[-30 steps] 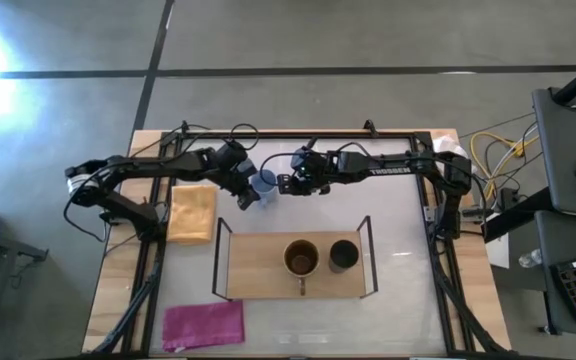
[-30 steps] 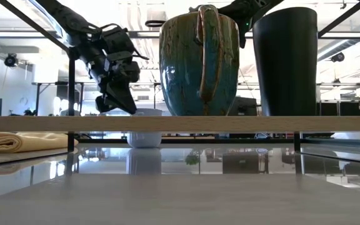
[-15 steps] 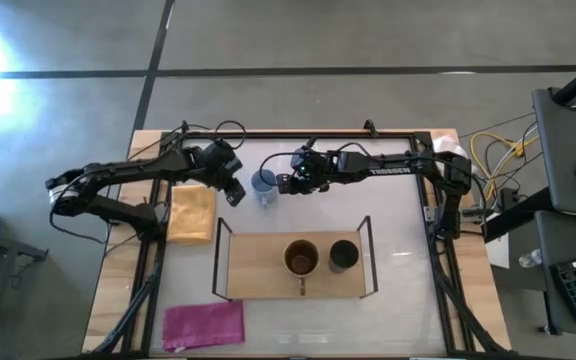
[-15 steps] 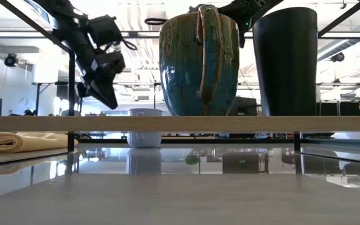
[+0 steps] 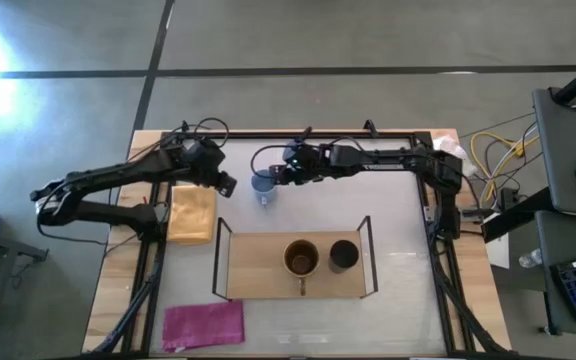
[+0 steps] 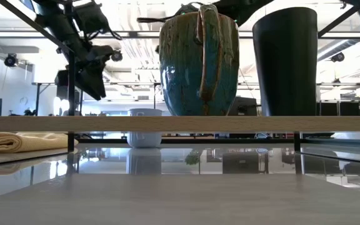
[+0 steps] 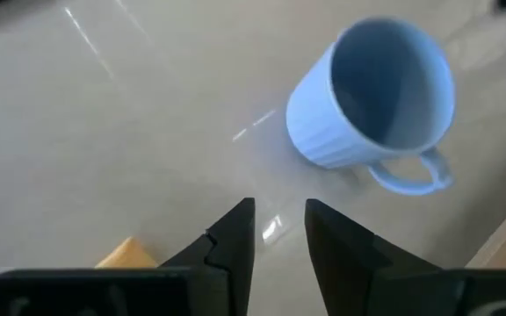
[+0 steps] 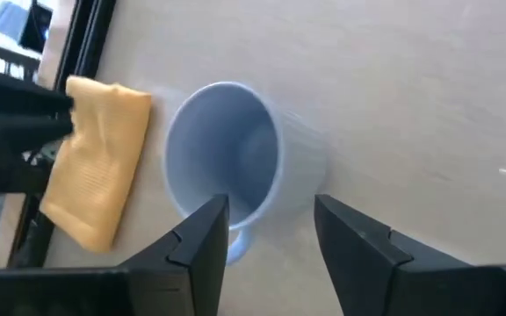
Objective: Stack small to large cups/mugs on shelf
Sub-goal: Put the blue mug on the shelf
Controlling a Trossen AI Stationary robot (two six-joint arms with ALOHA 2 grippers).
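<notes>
Blue mug (image 5: 262, 183) stands upright, mouth up; both hands (image 5: 227, 184) (image 5: 277, 172) spread, holding nothing

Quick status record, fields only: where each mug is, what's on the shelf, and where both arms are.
blue mug: upright on table, behind shelf, free of both arms
brown mug: on shelf
black mug: on shelf, beside the brown one
shelf: board's left part bare
left end effector: open, left of blue mug
right end effector: open, at blue mug, not gripping
yellow cloth: left of shelf
</notes>
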